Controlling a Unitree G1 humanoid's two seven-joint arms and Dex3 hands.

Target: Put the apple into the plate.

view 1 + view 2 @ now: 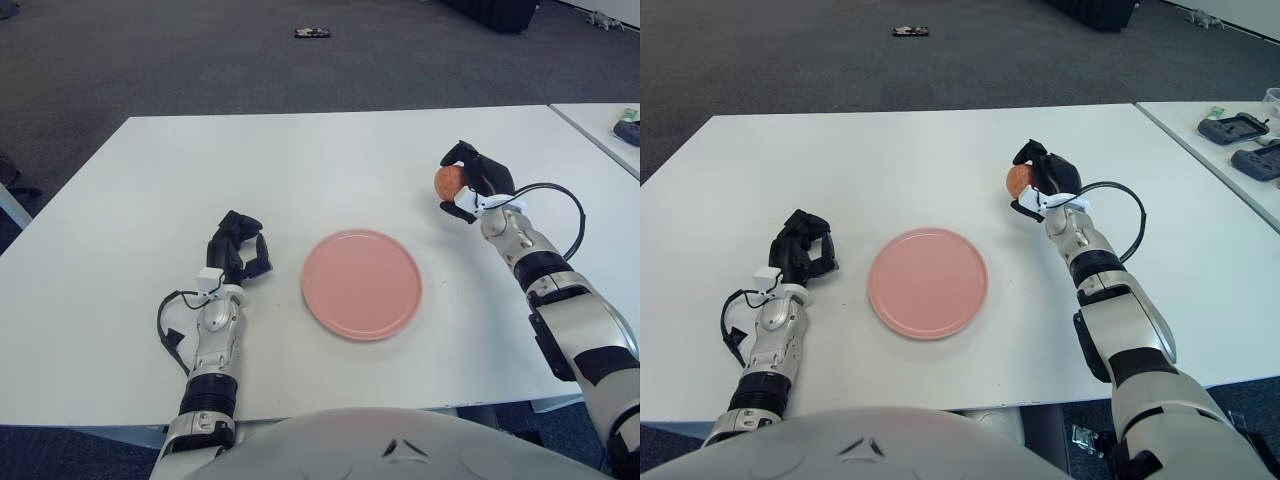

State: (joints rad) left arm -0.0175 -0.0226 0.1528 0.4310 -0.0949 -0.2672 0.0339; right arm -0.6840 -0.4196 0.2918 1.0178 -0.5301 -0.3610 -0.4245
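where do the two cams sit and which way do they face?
Left eye view: head-mounted, facing forward and down at the table; shows both arms and the chest.
Right eye view: same head, slightly to the right, same aim and body parts.
Shared: plate, apple in the right hand, left hand beside the plate.

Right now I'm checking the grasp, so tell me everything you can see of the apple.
The apple is small, round and orange-red with a smooth-looking skin. Only its left side shows; the rest is hidden by the dark fingers of the right hand, which wrap around it. It appears lifted off the white table, to the right of the pink plate and beyond it. Nothing but the hand touches it.
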